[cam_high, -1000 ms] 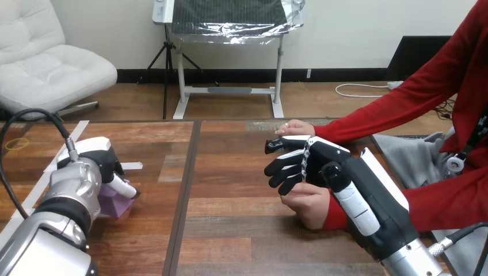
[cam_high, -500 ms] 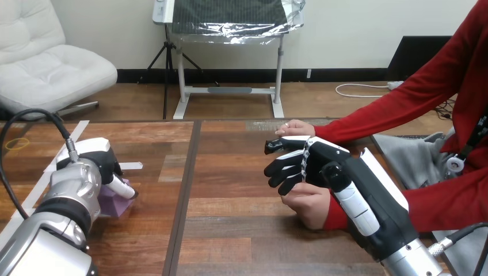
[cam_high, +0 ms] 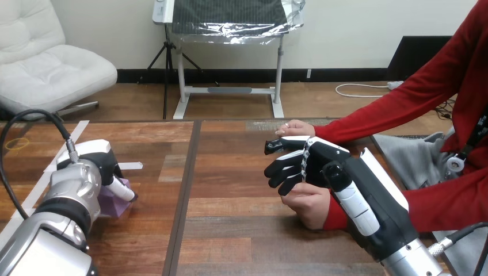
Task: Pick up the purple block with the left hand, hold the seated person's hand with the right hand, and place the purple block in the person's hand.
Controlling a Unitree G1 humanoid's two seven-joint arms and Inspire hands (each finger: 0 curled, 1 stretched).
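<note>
Purple block (cam_high: 115,206) is sitting unlifted under the left hand (cam_high: 96,162), grip unclear, while the right hand (cam_high: 322,162) is hovering loose-fingered by the person's hand (cam_high: 308,202).

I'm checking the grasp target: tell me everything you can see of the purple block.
The purple block looks matte and solid, pale purple, with flat faces and straight edges. It rests on the wooden table near its left side, not lifted. The left hand sits over it, touching its top and hiding its left part.

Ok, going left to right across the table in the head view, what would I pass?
Purple block → table's dark seam → right hand → grey cloth.
</note>
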